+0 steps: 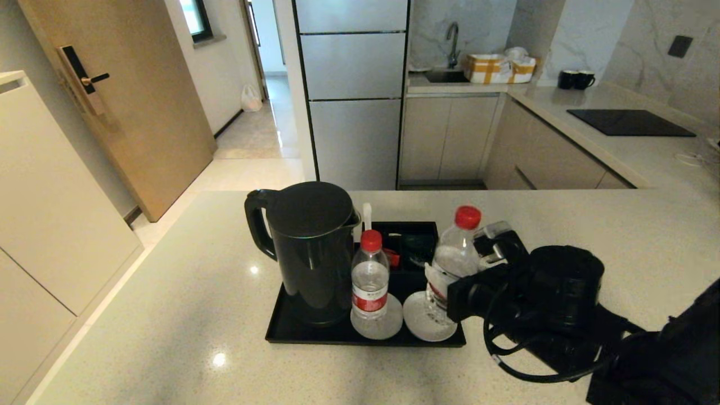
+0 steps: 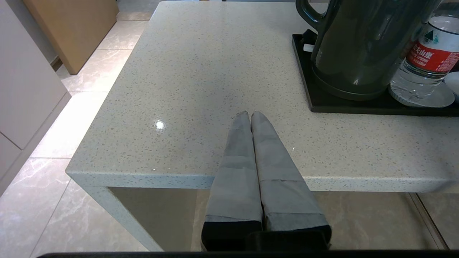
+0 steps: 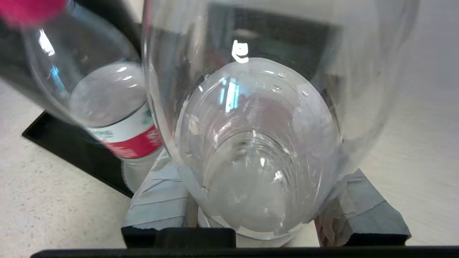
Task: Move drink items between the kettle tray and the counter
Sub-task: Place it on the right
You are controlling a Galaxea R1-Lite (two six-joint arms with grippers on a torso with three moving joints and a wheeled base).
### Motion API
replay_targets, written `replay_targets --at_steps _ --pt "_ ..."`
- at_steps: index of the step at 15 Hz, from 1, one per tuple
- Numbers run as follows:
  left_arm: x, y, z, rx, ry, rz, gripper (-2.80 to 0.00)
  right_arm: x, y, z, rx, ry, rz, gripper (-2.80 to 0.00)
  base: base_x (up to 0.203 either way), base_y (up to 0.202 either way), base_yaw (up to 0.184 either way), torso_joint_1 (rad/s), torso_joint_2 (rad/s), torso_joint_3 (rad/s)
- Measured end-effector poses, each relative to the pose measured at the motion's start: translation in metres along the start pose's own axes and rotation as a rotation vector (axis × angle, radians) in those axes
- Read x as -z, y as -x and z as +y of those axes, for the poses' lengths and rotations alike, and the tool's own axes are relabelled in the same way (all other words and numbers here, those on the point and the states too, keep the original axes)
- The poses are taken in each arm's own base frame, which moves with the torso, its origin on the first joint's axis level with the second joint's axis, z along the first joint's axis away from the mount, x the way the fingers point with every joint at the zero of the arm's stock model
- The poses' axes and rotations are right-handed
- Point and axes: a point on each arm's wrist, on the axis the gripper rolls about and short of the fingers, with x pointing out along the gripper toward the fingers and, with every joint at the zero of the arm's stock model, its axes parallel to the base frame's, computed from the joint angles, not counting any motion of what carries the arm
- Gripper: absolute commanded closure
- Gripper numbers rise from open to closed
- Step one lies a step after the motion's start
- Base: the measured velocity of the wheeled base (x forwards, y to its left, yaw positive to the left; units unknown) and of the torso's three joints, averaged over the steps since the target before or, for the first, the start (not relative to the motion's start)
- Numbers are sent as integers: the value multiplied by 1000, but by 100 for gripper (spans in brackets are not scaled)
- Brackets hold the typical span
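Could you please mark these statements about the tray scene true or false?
1. The kettle stands on the tray. True.
2. The right tool grips the right bottle. True.
3. Both bottles lie flat on the counter. False: both stand upright, on saucers on the tray.
4. The left tool is open. False: it is shut, holding nothing.
5. The left bottle has a red cap. True.
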Motion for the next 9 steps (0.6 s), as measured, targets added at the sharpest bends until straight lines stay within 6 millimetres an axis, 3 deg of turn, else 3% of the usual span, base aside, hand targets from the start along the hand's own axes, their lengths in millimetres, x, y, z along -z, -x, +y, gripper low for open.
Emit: replay_targets --at_steps 5,9 --pt "0 0 0 0 1 0 0 -40 42 -61 209 -39 28 0 0 0 0 0 0 0" --pt "0 0 0 0 1 0 0 -54 73 -111 410 -78 9 0 0 0 0 0 0 0"
